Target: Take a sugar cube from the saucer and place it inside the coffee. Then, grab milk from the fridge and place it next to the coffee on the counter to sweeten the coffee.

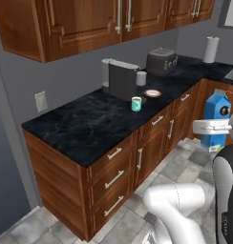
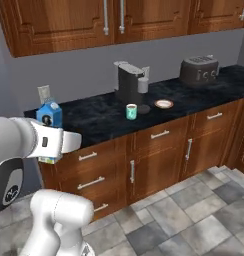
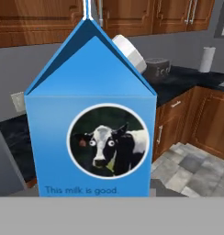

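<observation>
Counter [image 1: 85, 121] front edge runs diagonally in the left base view; its left half is bare stone, open for a set-down. Coffee [image 1: 136, 104] stands near the front edge, just ahead of the coffee machine [image 1: 121, 78]; saucer [image 1: 152, 93] sits just beyond it, apart from it. Toaster [image 1: 161, 61] and paper roll [image 1: 211, 49] are further along, near the corner. Tiled floor in front of the cabinets is open.

Milk [image 1: 217, 121] is held upright off the floor, in front of the cabinets, well apart from the coffee. Gripper [image 2: 51, 141] is clamped on its lower body.

Carton: blue, gabled top, round cap on the slope, cow roundel, "This milk is good." on the face.
</observation>
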Available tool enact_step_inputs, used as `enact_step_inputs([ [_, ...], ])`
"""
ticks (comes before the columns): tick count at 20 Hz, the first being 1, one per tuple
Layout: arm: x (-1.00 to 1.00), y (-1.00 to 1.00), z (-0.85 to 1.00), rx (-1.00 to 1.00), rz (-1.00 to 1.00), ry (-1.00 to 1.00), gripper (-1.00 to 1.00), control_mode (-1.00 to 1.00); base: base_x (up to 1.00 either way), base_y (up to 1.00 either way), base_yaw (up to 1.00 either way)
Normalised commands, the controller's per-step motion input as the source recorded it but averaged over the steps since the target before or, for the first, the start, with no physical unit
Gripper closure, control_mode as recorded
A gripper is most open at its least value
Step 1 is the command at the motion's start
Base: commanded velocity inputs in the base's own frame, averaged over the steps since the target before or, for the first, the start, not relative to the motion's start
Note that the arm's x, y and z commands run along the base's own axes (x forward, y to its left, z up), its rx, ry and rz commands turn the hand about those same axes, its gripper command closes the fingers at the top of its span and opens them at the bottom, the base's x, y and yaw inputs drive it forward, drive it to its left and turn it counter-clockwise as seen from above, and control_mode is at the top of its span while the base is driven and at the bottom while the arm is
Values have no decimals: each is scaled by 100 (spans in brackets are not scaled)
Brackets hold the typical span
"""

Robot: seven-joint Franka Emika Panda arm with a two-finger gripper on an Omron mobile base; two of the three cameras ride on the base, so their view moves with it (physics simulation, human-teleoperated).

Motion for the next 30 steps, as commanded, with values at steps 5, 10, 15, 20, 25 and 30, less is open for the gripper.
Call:
enact_step_inputs([
  [5, 0, 0, 0, 0, 0, 0, 100, 100, 100, -46, -14],
  [10, 0, 0, 0, 0, 0, 0, 100, 100, 100, -83, 6],
  [15, 0, 0, 0, 0, 0, 0, 100, 100, 100, -74, 52],
  [20, 0, 0, 0, 0, 0, 0, 100, 100, 93, -53, 61],
  [25, 0, 0, 0, 0, 0, 0, 100, 100, 12, 13, 20],
  [30, 0, 0, 0, 0, 0, 0, 100, 100, 0, 42, 45],
])
